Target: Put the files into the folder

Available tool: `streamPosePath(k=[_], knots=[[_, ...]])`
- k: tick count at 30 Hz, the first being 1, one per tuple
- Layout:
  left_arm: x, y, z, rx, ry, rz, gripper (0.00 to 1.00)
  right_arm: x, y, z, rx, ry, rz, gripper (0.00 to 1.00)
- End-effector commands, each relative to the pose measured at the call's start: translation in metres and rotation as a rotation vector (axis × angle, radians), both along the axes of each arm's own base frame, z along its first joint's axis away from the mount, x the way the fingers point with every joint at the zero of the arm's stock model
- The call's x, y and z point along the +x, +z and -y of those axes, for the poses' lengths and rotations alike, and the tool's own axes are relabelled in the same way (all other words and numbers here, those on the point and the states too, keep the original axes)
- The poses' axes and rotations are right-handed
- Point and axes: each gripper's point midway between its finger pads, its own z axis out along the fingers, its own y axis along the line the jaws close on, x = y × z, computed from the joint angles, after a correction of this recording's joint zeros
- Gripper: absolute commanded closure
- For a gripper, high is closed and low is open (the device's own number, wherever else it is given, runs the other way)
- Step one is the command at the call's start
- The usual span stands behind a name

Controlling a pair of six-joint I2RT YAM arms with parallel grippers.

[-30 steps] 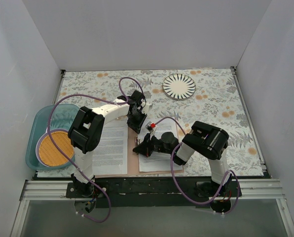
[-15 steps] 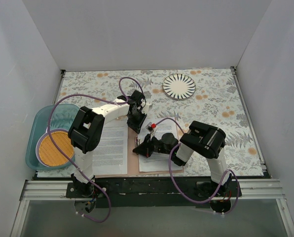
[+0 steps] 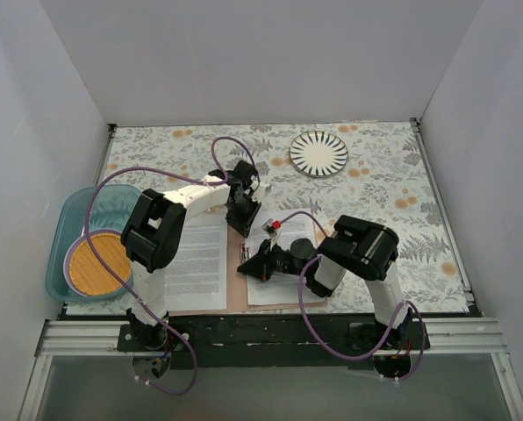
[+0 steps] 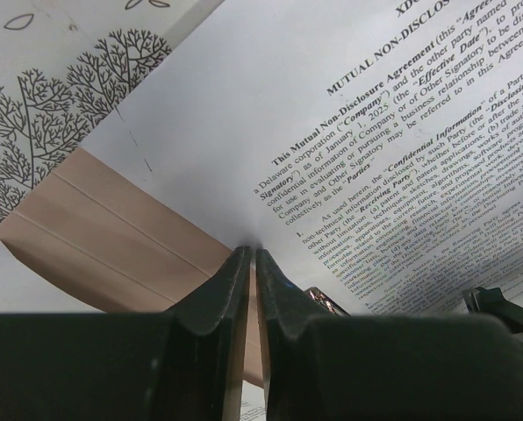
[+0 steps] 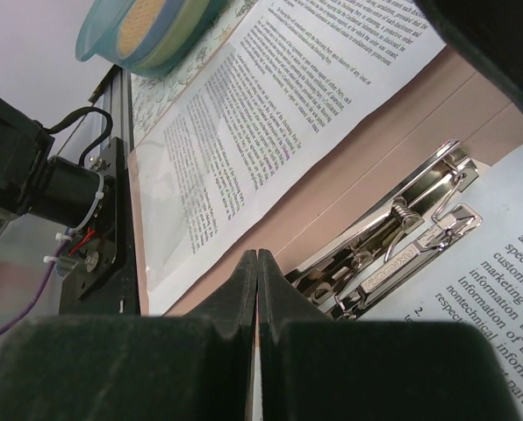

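Note:
The brown folder (image 3: pixel 236 296) lies open at the table's front. One printed file sheet (image 3: pixel 198 263) lies on its left half and another (image 3: pixel 286 288) on its right half. My left gripper (image 3: pixel 242 219) is at the top of the spine. In the left wrist view its jaws (image 4: pixel 251 254) are closed at the spine-side edge of the right sheet (image 4: pixel 332 132), which lies flat on the folder (image 4: pixel 112 228). My right gripper (image 3: pixel 247 266) is shut and low over the spine (image 5: pixel 349 193), just beside the silver fastener (image 5: pixel 402 246).
A round striped plate (image 3: pixel 318 153) sits at the back. A teal tray (image 3: pixel 77 219) holding a dish with an orange mat (image 3: pixel 96 263) stands at the left edge. The black front rail (image 3: pixel 261 331) runs close below the folder.
The right arm's elbow has shifted slightly toward the front left. Both grippers have stayed at almost the same spots on the folder's spine.

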Motion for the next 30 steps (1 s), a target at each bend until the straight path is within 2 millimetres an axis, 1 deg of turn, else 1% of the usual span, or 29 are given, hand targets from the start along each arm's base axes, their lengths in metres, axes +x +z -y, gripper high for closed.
streamPosePath(k=[1,5,8,12,15,18,25,30], knots=[[-0.007,-0.029,-0.022,0.105,0.009,-0.052,0.92,-0.046,-0.119,0.070,-0.433,0.019,-0.253,0.99],[-0.009,-0.029,-0.022,0.104,0.009,-0.054,0.92,-0.042,-0.118,0.067,-0.439,0.013,-0.253,0.99],[-0.008,-0.028,-0.022,0.102,0.011,-0.051,0.92,-0.040,-0.123,0.070,-0.474,0.001,-0.262,0.99],[-0.008,-0.027,-0.020,0.097,0.010,-0.057,0.92,-0.043,-0.136,0.081,-0.566,-0.014,-0.302,0.99],[-0.007,-0.027,-0.019,0.092,0.010,-0.058,0.92,-0.044,-0.142,0.090,-0.612,-0.032,-0.314,0.99],[-0.007,-0.026,-0.020,0.090,0.009,-0.057,0.92,-0.047,-0.146,0.097,-0.640,-0.041,-0.331,0.99],[-0.005,-0.026,-0.024,0.089,0.017,-0.055,0.92,-0.053,-0.154,0.106,-0.667,-0.054,-0.371,0.99],[-0.003,-0.026,-0.025,0.091,0.021,-0.054,0.92,-0.056,-0.161,0.121,-0.720,-0.085,-0.376,0.99]])
